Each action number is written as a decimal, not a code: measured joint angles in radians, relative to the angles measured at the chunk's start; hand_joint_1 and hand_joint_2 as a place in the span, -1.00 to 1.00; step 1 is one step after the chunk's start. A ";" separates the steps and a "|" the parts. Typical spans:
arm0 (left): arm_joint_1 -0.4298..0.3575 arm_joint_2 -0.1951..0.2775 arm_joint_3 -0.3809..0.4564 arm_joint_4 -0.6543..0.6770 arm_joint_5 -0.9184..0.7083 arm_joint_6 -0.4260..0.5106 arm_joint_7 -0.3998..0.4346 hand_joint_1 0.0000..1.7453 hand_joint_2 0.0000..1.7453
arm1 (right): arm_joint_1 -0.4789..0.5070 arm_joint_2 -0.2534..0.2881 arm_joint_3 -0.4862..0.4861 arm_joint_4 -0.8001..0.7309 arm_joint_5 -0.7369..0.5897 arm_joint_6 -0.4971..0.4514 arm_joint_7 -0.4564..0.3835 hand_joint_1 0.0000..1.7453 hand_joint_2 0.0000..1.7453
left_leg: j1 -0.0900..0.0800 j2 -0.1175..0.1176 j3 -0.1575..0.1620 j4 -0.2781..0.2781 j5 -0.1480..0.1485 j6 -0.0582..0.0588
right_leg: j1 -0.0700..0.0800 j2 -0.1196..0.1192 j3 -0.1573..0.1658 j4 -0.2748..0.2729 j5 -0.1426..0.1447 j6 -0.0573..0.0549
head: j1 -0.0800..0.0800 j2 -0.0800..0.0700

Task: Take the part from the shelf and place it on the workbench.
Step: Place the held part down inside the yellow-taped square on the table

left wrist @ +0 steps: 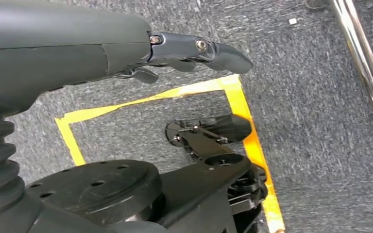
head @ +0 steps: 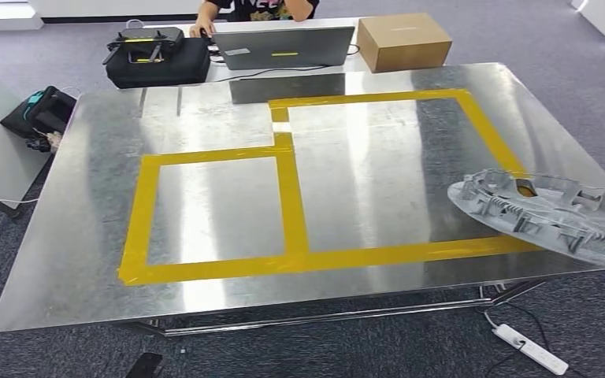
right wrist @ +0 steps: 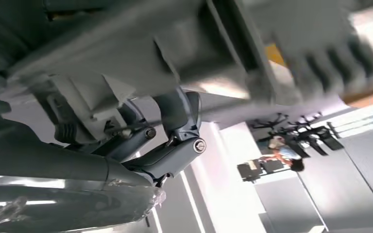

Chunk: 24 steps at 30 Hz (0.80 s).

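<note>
Already off the shelf, the grey ribbed part hangs over the workbench at its near right corner, overlapping the yellow tape, with the right hand grasping it by its rim. The left hand hangs over carpet, fingers loose and holding nothing. Placing looks to be the step in hand: next, lower the part flat onto the workbench, probably inside the tape, then let go.

No text reads clearly; the person's shirt print perhaps blurred.
</note>
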<state>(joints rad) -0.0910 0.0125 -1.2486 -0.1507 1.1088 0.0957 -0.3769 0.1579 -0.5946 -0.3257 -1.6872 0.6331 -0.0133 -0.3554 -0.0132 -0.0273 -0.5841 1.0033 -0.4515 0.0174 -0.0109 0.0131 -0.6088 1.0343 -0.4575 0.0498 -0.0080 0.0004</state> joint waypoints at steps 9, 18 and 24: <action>-0.034 0.000 -0.041 0.000 -0.038 -0.010 0.015 -1.00 1.00 | -0.038 0.026 0.161 0.080 0.155 -0.102 -0.064 1.00 1.00 | -0.001 0.002 0.005 -0.001 0.000 -0.007 | -0.001 0.001 0.007 -0.001 0.001 -0.001 | 0.000 0.000; -0.071 0.010 -0.090 0.000 -0.062 -0.021 0.036 -1.00 1.00 | -0.301 0.051 0.476 0.278 0.400 -0.198 0.021 1.00 1.00 | -0.002 0.006 0.007 -0.001 0.004 -0.007 | -0.001 0.004 0.008 -0.003 0.006 0.001 | 0.000 0.000; -0.083 0.015 -0.113 0.000 -0.069 -0.026 0.050 -1.00 1.00 | -0.464 0.073 0.640 0.420 0.474 -0.230 0.041 1.00 1.00 | -0.002 0.006 0.007 -0.001 0.005 -0.007 | -0.001 0.004 0.009 -0.003 0.007 0.001 | 0.000 0.000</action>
<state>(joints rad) -0.1737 0.0278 -1.3618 -0.1507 1.0395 0.0699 -0.3264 -0.3056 -0.5215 0.3146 -1.2670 1.1074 -0.2433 -0.3145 -0.0149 -0.0211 -0.5775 1.0028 -0.4469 0.0102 -0.0120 0.0171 -0.6000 1.0318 -0.4509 0.0503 -0.0078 0.0004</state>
